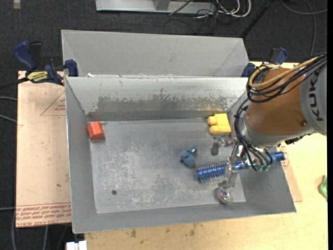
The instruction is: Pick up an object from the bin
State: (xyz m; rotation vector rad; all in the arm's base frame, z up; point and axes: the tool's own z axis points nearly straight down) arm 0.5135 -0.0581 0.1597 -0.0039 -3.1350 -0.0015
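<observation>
My gripper [220, 171] reaches in from the right and stands open near the bin's right front. One finger [214, 149] is on the far side and the other finger [227, 187] on the near side of a blue coiled spring-like piece [208, 173]. That piece is part of the gripper itself, with its right end between the two fingers. A small blue lumpy thing [188, 157] lies just left of the far finger. A yellow block [219, 124] sits behind the gripper against the back wall.
An orange-red block [95, 130] rests in the far left corner of the bin. The arm's orange cover and cables hang over the bin's right wall.
</observation>
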